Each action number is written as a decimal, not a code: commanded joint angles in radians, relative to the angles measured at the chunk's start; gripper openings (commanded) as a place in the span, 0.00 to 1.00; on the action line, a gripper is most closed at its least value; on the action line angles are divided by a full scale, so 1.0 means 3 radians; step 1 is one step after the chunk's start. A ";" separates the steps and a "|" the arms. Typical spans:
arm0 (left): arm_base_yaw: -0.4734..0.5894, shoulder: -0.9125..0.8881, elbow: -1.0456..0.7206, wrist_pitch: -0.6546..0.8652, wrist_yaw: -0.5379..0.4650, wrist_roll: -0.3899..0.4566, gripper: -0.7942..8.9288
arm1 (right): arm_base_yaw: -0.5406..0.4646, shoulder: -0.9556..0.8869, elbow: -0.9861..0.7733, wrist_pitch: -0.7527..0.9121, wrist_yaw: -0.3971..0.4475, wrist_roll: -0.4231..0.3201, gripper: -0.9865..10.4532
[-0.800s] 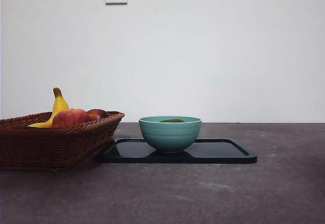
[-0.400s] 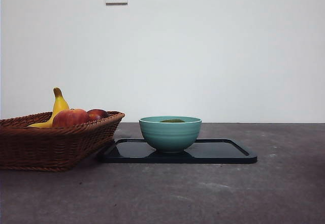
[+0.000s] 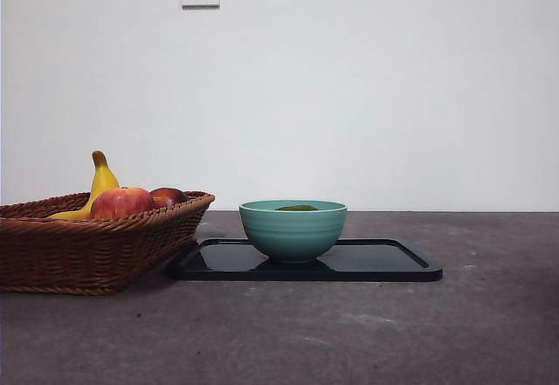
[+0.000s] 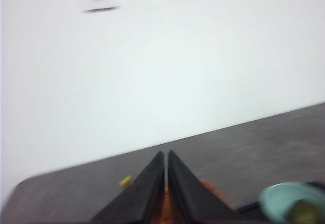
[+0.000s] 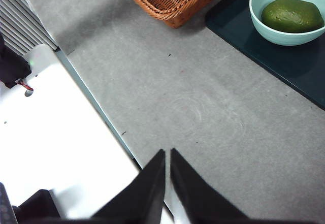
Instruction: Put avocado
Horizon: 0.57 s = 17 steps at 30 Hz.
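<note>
A black tip has gone; dull avocado (image 5: 292,15) fills ribbed bowl (image 3: 293,230), both grippers clenched.

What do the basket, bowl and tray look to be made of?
Basket: woven wicker or rattan, brown, matte; the weave shows. Bowl: probably glazed ceramic, teal with faint ridges and a soft sheen. Tray: black and glossy, reflecting the bowl; likely plastic or lacquer, hard to tell.

Black end effectors (image 5: 166,183) — tapered, wedge-shaped

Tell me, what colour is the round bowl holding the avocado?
Pale teal ceramic bowl, clearest in the front view.
</note>
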 commanded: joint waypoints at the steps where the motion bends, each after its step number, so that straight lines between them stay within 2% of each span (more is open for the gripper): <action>1: 0.0084 -0.0197 -0.0281 0.0047 -0.0145 0.0023 0.09 | 0.0036 0.0019 0.0036 0.0034 0.0000 0.0033 0.09; 9: 0.0210 -0.0783 -0.1085 0.0038 -0.0168 -0.0018 0.09 | 0.0036 0.0019 0.0036 0.0034 0.0000 0.0033 0.09; 17: 0.0210 -0.1044 -0.1512 0.0014 -0.0169 -0.0102 0.09 | 0.0036 0.0019 0.0036 0.0034 0.0000 0.0033 0.09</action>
